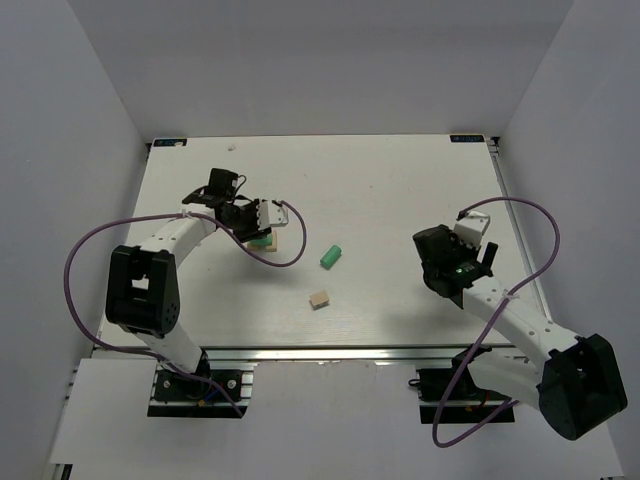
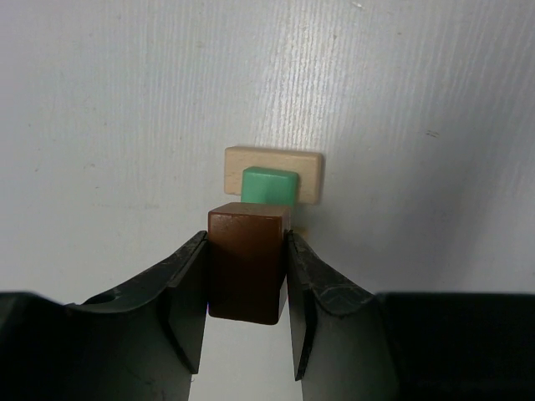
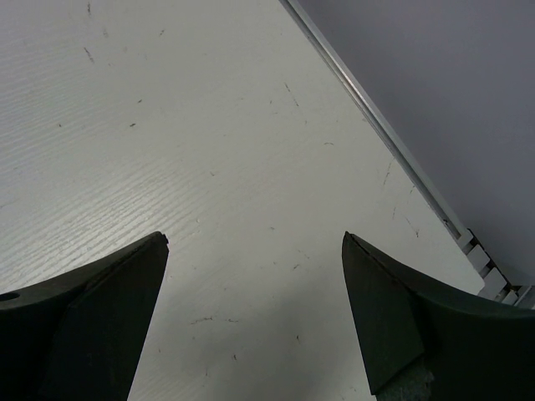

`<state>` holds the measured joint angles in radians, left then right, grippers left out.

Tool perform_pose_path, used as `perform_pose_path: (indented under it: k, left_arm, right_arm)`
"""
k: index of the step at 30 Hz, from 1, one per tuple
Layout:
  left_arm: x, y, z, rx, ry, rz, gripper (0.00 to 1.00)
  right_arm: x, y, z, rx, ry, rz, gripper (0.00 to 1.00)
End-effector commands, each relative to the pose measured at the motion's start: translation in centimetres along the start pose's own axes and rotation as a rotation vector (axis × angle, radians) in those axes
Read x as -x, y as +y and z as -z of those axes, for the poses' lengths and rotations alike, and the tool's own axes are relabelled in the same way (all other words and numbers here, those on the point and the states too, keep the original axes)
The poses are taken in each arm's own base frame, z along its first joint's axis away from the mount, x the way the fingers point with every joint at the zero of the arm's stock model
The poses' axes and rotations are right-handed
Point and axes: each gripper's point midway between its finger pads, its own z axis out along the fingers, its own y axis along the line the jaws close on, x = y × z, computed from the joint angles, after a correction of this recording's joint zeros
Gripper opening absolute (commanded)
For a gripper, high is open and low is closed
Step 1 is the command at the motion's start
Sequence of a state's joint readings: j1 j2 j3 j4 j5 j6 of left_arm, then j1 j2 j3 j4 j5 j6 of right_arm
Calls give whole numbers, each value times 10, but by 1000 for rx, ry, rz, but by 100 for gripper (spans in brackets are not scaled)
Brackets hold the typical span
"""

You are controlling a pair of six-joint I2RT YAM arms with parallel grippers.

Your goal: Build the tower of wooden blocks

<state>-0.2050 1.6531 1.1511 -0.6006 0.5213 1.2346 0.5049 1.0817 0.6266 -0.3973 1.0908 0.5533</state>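
The left gripper point(image 2: 247, 241) is over the far left part of the white table point(image 1: 400, 190). Its jaws are clamped on a dark brown wooden block point(image 2: 245, 263), one finger pressing each side of it. Just under and beyond this block stands the beginning of the tower: two flat light tan wooden blocks point(image 2: 274, 159) lying on the table with a gap between, with a mint-green wooden block point(image 2: 269, 185) on top of them. The brown block is above the green one and a little nearer to the camera; I cannot tell if the two are touching.

Two more pieces lie apart on the table, to the right of this stack. A loose mint-green wooden oblong point(image 1: 331, 256) lies on its side near the middle of the table. A small light tan wooden cube point(image 1: 319, 299) sits nearer to the arm bases, close to the oblong but not touching it.

The right gripper point(image 3: 255, 242) is at the right side of the table, well apart from all blocks. Its jaws are wide apart and hold nothing.
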Motion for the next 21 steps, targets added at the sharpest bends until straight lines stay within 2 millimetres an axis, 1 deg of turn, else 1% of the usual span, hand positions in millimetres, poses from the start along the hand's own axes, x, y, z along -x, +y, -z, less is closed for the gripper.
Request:
perform_pose_path:
  k: [1, 4, 10, 14, 21]
  left_arm:
    - [12, 8, 6, 35, -50, -21, 21]
    - [12, 11, 4, 34, -63, -13, 21]
    - [10, 6, 0, -9, -62, -20, 22]
    - [5, 4, -3, -18, -55, -23, 23]
    - [2, 3, -9, -32, -68, -18, 24]
  right_arm:
    - [22, -6, 4, -27, -46, -82, 89]
    - [24, -8, 5, -36, -50, -80, 89]
    - [25, -15, 6, -61, -59, -74, 89]
    - [25, -23, 7, -93, -62, -54, 89]
    - [27, -24, 8, -88, -66, -67, 89]
